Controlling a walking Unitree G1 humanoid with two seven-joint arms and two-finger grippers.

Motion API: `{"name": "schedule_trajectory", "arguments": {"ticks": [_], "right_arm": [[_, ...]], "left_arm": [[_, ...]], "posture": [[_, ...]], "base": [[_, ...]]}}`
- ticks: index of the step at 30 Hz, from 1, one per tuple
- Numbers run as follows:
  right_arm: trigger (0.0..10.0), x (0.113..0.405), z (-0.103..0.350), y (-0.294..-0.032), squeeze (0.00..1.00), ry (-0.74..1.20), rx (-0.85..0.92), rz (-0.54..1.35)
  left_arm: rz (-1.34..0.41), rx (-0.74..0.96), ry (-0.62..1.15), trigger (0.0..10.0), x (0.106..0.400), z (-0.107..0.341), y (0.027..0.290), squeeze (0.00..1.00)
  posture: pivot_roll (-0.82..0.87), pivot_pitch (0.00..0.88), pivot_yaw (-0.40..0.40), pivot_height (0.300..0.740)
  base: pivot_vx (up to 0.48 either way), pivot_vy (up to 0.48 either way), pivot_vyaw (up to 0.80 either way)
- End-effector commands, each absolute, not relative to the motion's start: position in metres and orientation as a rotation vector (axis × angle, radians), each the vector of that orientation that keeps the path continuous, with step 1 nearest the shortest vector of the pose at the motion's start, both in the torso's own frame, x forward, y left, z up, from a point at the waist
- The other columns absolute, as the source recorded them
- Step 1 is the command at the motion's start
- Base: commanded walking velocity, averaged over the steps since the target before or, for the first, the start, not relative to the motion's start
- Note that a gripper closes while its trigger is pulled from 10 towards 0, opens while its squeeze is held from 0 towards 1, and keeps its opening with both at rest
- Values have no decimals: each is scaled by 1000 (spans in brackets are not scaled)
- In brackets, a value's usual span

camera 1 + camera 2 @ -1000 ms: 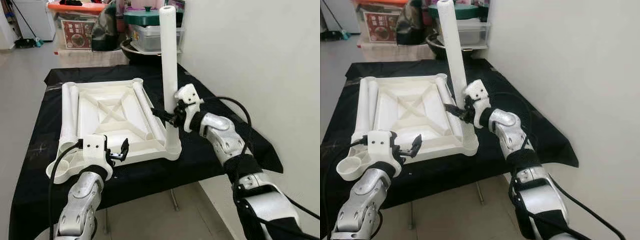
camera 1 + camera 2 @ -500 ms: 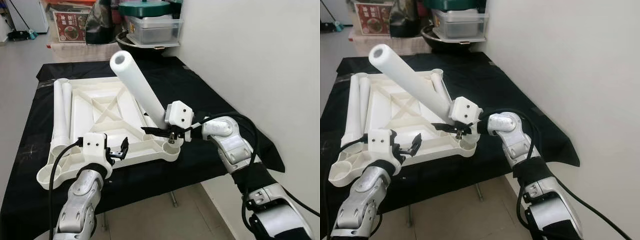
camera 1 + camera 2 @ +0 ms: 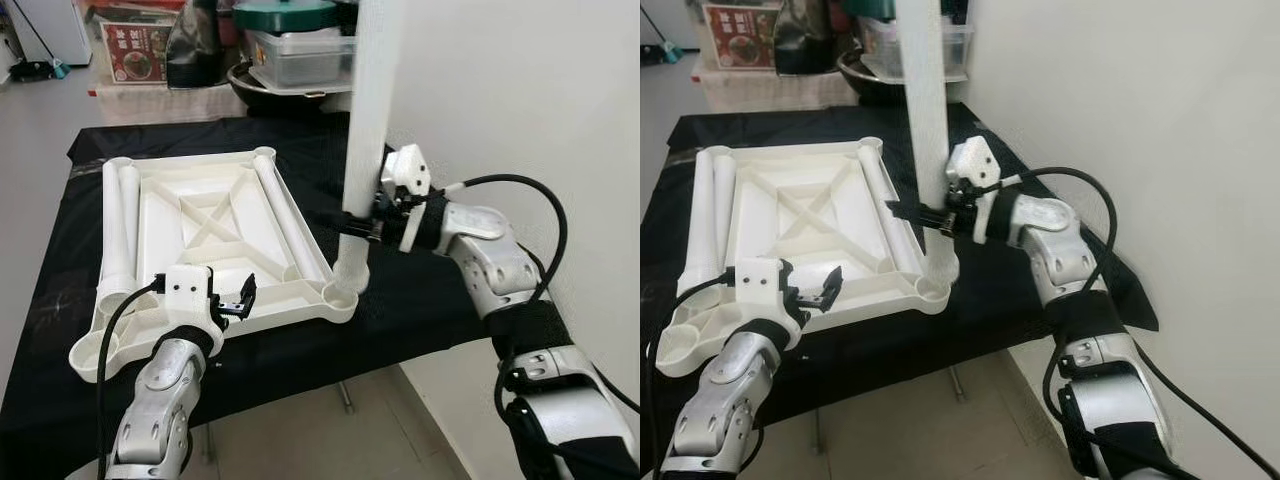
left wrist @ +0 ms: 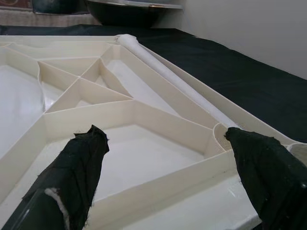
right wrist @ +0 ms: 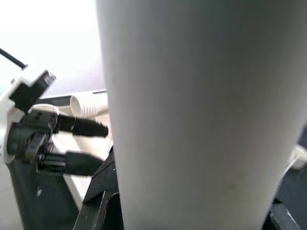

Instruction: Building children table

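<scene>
The white tabletop (image 3: 200,215) lies upside down on the black-draped table (image 3: 420,300), ribs facing up. My right gripper (image 3: 352,225) is shut on a white tube leg (image 3: 365,120) and holds it upright. The leg's lower end stands at the tabletop's near right corner socket (image 3: 340,297); I cannot tell whether it is seated. In the right wrist view the leg (image 5: 201,110) is very close. My left gripper (image 3: 240,302) is open at the tabletop's near edge; its fingers (image 4: 76,172) point in over the tabletop. Two spare legs (image 3: 115,220) lie along the left side and one leg (image 3: 285,215) along the right.
Behind the table stand a clear lidded box (image 3: 300,55), a black pan (image 3: 280,95) and a printed carton (image 3: 135,55). A white wall (image 3: 520,90) runs close along the right side. The table's near edge drops to grey floor (image 3: 300,440).
The leg, upright a second ago, was tilted toward me and to the left half a second ago; my right gripper has swung it upright again at the corner. The left gripper has stayed put.
</scene>
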State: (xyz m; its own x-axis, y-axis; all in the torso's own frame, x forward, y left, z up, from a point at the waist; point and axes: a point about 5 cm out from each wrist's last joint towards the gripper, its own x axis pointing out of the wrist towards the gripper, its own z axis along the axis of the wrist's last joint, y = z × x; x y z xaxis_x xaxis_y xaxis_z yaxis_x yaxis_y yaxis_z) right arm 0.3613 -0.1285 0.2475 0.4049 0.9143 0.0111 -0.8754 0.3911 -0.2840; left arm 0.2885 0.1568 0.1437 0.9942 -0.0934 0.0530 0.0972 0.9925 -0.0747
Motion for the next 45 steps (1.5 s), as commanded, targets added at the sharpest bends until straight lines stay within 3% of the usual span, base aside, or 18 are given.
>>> {"name": "schedule_trajectory", "arguments": {"ticks": [1,32,45], "right_arm": [[10000,360,247,-132,0,-176,-233,1142],[10000,366,227,-107,0,-45,-312,1310],[10000,375,225,-103,0,-9,-263,1310]], "left_arm": [[-96,-93,-39,10000,289,141,156,0],[-88,-102,-48,10000,288,143,156,0],[-90,-112,-47,10000,287,142,154,0]], "posture": [[38,0,-78,740],[64,0,-104,740],[72,0,-108,740]], "base": [[0,0,0],[0,0,0],[0,0,0]]}}
